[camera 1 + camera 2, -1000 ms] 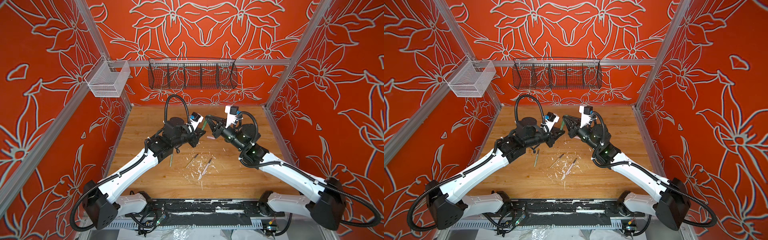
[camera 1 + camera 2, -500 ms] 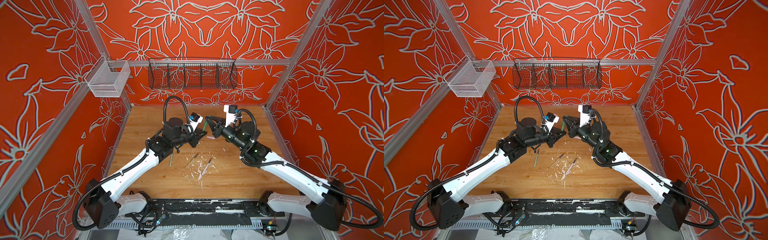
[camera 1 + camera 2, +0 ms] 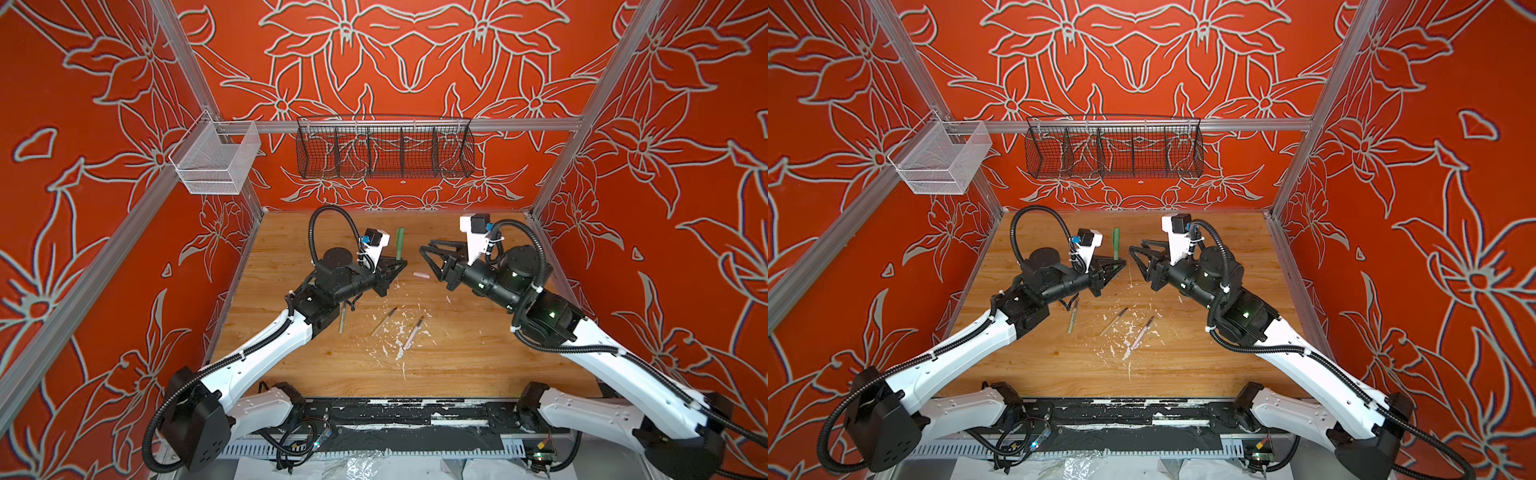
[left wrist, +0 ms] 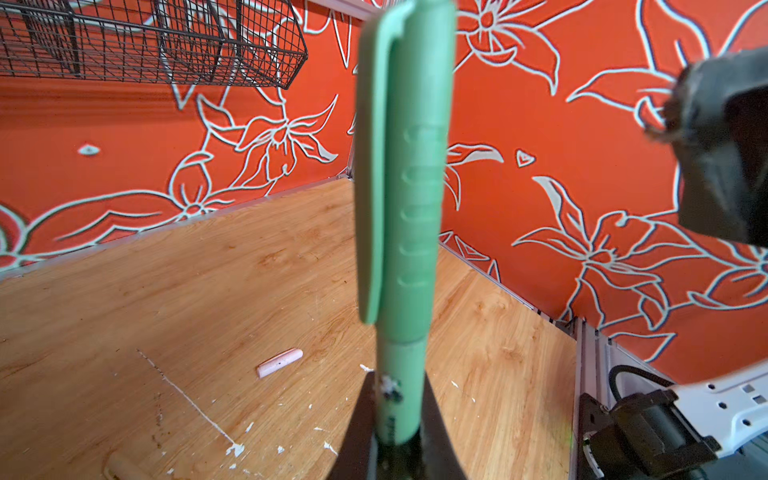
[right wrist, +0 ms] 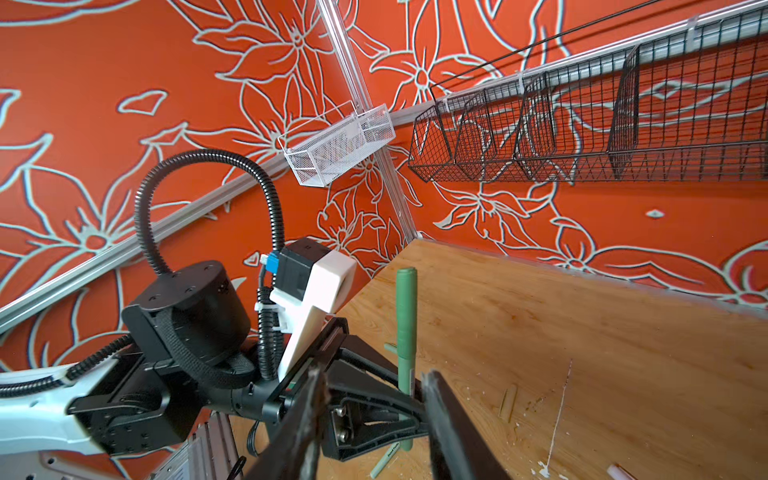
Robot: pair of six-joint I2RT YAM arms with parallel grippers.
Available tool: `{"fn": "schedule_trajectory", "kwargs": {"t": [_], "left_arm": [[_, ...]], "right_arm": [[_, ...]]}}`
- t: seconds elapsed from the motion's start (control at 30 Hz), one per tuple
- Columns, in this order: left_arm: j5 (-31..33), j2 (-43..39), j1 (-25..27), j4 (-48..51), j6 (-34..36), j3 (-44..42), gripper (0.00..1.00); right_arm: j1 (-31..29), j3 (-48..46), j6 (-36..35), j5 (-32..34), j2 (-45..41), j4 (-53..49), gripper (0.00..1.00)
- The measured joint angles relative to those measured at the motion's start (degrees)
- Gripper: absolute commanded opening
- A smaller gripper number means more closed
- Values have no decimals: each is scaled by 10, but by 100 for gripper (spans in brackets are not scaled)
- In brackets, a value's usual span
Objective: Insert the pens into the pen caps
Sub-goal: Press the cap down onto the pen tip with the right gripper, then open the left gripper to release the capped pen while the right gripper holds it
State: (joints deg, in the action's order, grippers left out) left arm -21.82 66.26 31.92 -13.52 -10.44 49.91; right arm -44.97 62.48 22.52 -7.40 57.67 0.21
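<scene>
Over the far middle of the wooden table (image 3: 478, 357), my left gripper (image 3: 398, 263) is closed tight on the lower end of the green pen (image 3: 400, 244) and holds it upright. Both top views show the pen rising from the pinched jaws.

In my left wrist view, the green cap (image 4: 405, 166) sits over the pen's upper end, with its clip running down one side. The picture is soft this close. The cap looks pushed on, but I cannot be sure it is fully home.

My right gripper (image 3: 428, 248) hovers just to the right of the pen, at about the same height and apart from it. Its jaws stand partly open with nothing between them. In my right wrist view its two dark fingers (image 5: 449, 415) frame the pen without touching it.

On the wood below, the pink cap (image 3: 420, 275) lies on its side between my two grippers. The tan cap (image 5: 508, 402) lies flat near the left gripper.

Nearer to my base, three bare pens lie on the table, dark tips showing. The pale green pen (image 3: 342, 318) is on the left, partly under my left arm. The tan pen (image 3: 384, 321) is in the middle. The pink pen (image 3: 413, 332) is on the right, among white paint flecks (image 3: 395, 345).
</scene>
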Motion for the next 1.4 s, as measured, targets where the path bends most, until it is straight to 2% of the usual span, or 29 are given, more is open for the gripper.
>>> {"fn": "schedule_trajectory", "kwargs": {"t": [0.33, 0.53, 0.87, 1.03, 1.17, 1.23, 1.3, 1.33, 1.4], "left_arm": [[-9, -18, 0, -23, -22, -10, 0], [-10, -21, 0, -25, -25, -12, 0], [-15, -26, 0, -25, -29, -12, 0], [-15, -26, 0, -24, -37, -12, 0], [-16, -27, 0, -26, -42, -12, 0], [-16, -27, 0, -27, -42, -12, 11], [-16, -27, 0, -29, -40, -12, 42], [-16, -28, 0, -30, -41, -12, 47], [-15, -30, 0, -35, -39, -15, 67]], "right_arm": [[0, 46, -14, -31, 101, -20, 44], [0, 54, -15, -47, 136, -19, 42], [0, 63, -12, -64, 164, -5, 25], [-1, 65, -14, -77, 169, 5, 2], [-1, 65, -8, -82, 169, 7, 0], [-1, 65, -7, -82, 169, 9, 0], [-1, 65, 0, -82, 169, 11, 0], [-1, 65, 4, -82, 169, 16, 0], [-1, 65, 10, -79, 165, 23, 0]]}}
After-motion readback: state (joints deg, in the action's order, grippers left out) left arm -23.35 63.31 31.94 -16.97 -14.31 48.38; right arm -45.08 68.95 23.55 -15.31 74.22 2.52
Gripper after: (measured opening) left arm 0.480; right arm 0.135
